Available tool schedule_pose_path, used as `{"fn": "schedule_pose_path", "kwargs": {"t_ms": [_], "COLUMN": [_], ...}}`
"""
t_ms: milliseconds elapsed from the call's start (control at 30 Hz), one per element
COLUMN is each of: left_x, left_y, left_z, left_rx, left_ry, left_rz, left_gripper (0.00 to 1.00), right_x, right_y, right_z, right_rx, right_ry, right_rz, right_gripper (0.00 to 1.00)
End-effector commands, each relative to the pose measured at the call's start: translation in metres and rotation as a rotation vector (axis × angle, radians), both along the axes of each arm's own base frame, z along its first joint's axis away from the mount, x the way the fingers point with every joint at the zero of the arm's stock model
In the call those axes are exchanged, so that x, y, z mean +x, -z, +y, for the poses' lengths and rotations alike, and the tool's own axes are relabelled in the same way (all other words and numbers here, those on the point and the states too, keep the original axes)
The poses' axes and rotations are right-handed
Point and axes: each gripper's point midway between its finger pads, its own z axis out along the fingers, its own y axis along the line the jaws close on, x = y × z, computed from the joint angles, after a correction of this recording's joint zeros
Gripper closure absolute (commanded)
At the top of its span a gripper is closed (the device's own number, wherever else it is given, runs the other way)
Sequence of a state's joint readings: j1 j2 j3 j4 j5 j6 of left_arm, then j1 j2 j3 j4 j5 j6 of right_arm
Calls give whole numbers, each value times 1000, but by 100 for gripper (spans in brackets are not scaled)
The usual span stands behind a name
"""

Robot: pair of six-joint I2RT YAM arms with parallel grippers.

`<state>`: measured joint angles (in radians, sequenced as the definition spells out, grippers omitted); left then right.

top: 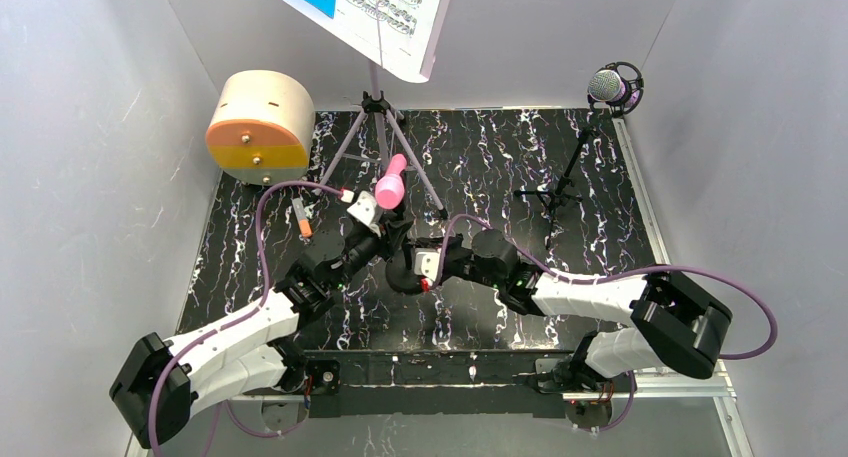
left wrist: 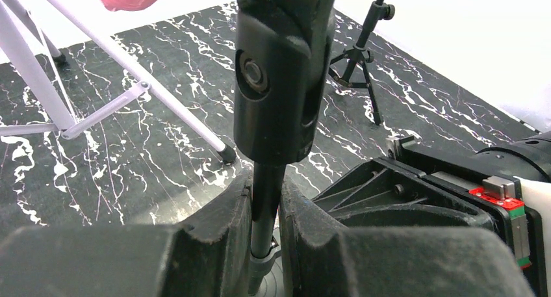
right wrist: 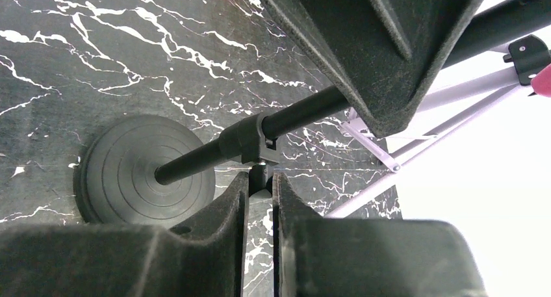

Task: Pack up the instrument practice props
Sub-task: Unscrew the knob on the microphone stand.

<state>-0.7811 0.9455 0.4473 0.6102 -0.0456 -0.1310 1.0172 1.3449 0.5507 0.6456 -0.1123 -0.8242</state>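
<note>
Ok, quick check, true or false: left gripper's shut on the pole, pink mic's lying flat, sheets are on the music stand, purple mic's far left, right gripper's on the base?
1. The left gripper is shut on the pole: true.
2. The pink mic is lying flat: false; it sits up on the pole.
3. The sheets are on the music stand: true.
4. The purple mic is far left: false; far right corner.
5. The right gripper is on the base: false; it pinches the pole's clamp above it.
</note>
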Motion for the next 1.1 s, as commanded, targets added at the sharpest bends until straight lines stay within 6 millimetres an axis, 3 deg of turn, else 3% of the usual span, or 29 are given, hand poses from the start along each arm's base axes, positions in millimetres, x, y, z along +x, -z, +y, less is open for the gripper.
{"fn": "schedule_pose_path", "kwargs": {"t_ms": [0,67,300,667,867,1067], "left_x": [1,1,3,4,3,1], "left_y": [-6,-9,-10,-8,-3,0], "left_z": [-2,-3,-11,-8,-5,-2], "left_rx": [-29,-39,-53,-76,-64,-41], "left_ry": [-12,-13,-14,-46,-52,-47], "left_rz": [51,61,141,193,191,176], "left_gripper": [100,100,100,100,100,100], "right_x": [2,1,0,-7,-15,-14], "right_y": [-10,-7,3,10,19,18], "right_z": [6,7,8,7,15,17], "right_rx": [-13,-32,-157,-357,-360,-301], "right_ry": [3,6,60,160,204,264], "right_rz": [-48,-70,-275,-910,-1033,-1007], "right_gripper": [89,99,99,99,99,99]}}
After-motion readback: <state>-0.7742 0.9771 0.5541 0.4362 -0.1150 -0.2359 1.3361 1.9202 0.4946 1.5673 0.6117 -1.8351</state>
